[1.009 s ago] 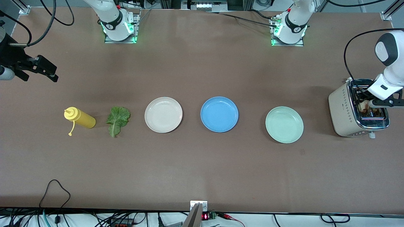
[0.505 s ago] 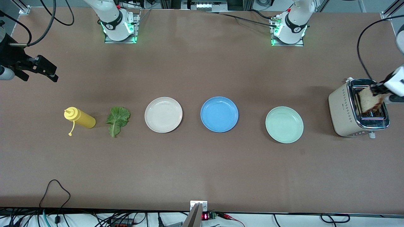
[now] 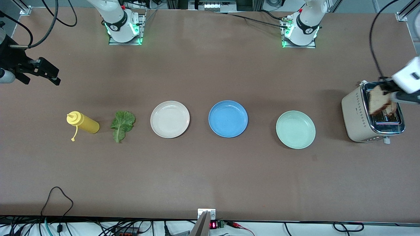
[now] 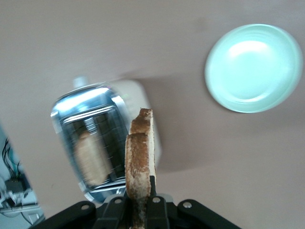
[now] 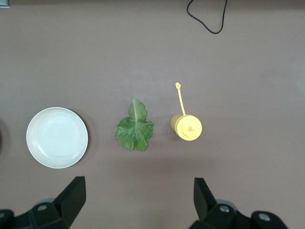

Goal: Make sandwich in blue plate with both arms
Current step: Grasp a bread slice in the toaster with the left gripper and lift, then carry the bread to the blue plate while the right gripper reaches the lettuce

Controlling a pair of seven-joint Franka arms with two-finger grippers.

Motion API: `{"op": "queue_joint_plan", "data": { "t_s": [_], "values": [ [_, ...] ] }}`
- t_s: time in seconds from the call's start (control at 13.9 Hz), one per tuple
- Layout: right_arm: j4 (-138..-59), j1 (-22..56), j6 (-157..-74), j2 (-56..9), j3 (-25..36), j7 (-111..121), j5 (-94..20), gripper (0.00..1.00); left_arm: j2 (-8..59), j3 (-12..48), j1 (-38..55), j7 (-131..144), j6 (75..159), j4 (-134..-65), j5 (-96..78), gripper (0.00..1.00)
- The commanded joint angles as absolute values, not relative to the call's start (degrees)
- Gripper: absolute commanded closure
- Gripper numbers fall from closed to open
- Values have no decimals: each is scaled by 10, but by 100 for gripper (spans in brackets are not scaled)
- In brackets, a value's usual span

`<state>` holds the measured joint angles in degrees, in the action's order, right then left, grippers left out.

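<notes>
The blue plate [image 3: 228, 118] sits bare at the table's middle. My left gripper [image 3: 389, 93] is shut on a toasted bread slice [image 3: 379, 102], held edge-up above the toaster [image 3: 357, 114]; the left wrist view shows the gripper [image 4: 139, 202] pinching the slice [image 4: 140, 152]. A second slice [image 4: 90, 160] stands in a slot of the toaster [image 4: 138, 100]. The lettuce leaf [image 3: 122, 125] lies flat toward the right arm's end and also shows in the right wrist view [image 5: 135, 130]. My right gripper [image 3: 49, 73] waits open and empty, high over that end [image 5: 138, 200].
A cream-white plate [image 3: 170, 119] lies between the lettuce and the blue plate. A mint-green plate [image 3: 295, 129] lies between the blue plate and the toaster. A yellow squeeze bottle [image 3: 82, 122] lies on its side beside the lettuce. A black cable [image 3: 60, 196] loops at the near edge.
My left gripper has lifted the bread slice up out of the toaster slot and risen higher. The right arm has not moved.
</notes>
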<state>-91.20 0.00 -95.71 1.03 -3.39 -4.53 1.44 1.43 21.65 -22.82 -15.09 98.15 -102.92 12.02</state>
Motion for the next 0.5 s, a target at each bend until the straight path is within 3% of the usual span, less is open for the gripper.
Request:
{"op": "queue_joint_plan", "data": {
  "t_s": [0.0,0.22,0.43],
  "values": [
    [-908,-2,-959,9,-35,-53,10,0,56,300,-232,-93,948,-1014,110,99],
    [-929,-2,-984,2,-35,-53,11,0,99,370,-231,-76,948,-1008,60,99],
    [-968,-1,-1022,-17,-37,-53,9,0,161,381,-221,-23,954,-982,-67,99]
  ]
}}
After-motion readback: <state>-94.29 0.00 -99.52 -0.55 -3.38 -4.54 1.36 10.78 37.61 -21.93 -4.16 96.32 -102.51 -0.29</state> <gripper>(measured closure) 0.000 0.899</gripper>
